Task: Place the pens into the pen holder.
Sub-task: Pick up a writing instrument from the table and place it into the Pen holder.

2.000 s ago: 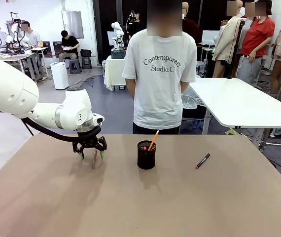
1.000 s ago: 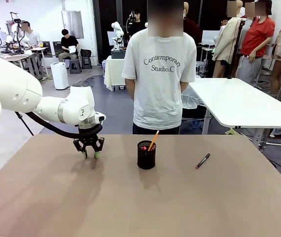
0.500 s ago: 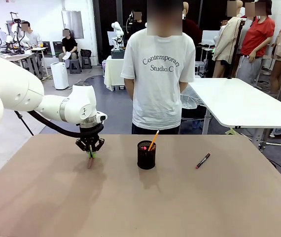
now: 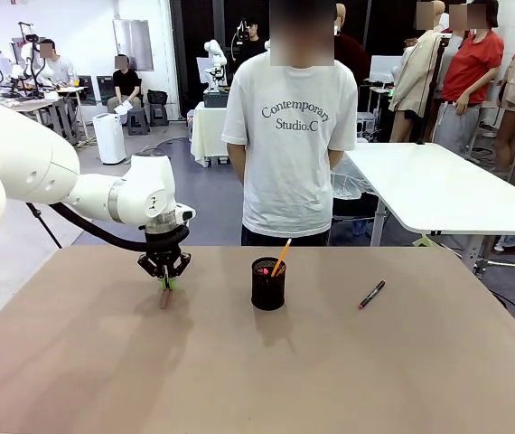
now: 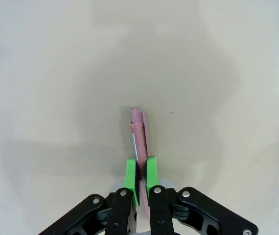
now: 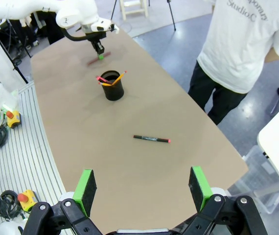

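My left gripper [image 4: 167,283] stands over the table's left part, shut on the reddish-brown pen [image 5: 140,138], whose free end slants down toward the tabletop [image 4: 165,298]. The green pads [image 5: 131,177] pinch the pen around its middle. To its right stands the black mesh pen holder [image 4: 268,285] with the orange-yellow pen [image 4: 281,256] and a pink-tipped one sticking out. The black pen with red ends [image 4: 371,295] lies flat further right. In the right wrist view my right gripper [image 6: 143,188] hangs open high above the table, with the black pen [image 6: 151,139], the holder [image 6: 113,86] and the left gripper [image 6: 99,50] far below.
A person in a white T-shirt [image 4: 292,136] stands at the far edge behind the holder, hands behind the back. A white table [image 4: 438,185] stands beyond at the right. The brown tabletop [image 4: 330,371] stretches bare toward me.
The left gripper shifted slightly and shut on the reddish-brown pen. Over the last half second it has moved only slightly.
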